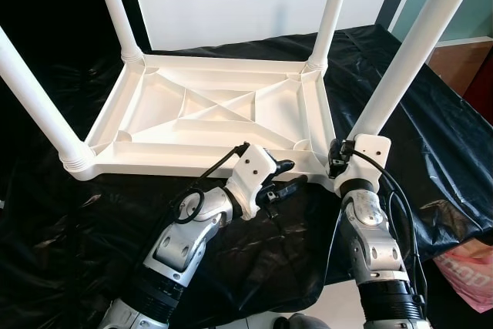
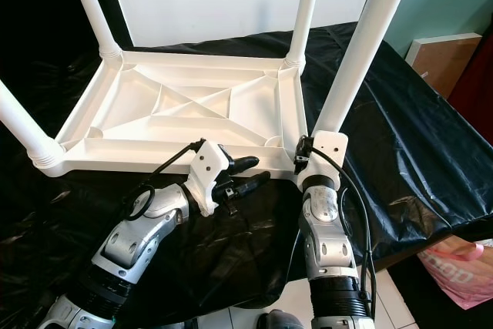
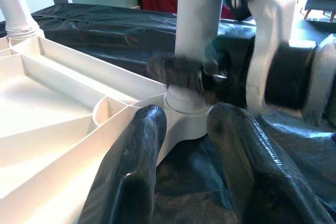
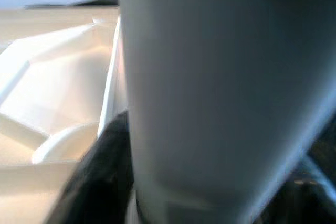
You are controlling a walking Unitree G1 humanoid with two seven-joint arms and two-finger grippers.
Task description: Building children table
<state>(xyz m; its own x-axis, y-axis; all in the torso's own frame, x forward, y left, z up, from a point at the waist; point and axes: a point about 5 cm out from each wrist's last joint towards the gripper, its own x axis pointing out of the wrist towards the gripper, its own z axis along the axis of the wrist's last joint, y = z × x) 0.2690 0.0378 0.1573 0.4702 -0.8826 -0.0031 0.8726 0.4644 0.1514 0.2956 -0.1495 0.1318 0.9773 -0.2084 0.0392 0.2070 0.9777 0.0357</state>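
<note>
At near-right corner: right tool (image 2: 308,161) clamps table leg (image 2: 356,52) | left tool (image 1: 283,180) open, empty, beside tabletop (image 1: 208,109) edge

2 parted black fingers (image 3: 131,166) point at the table leg (image 3: 197,35) base.

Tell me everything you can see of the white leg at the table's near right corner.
The near right leg is a plain white tube, plastic by its look, slightly narrower toward its base. It stands upright in the corner socket of the upturned table top, which lies on a black sheet. The right tool grips it low down, just above the socket. The left tool sits beside that corner, apart from it.
</note>
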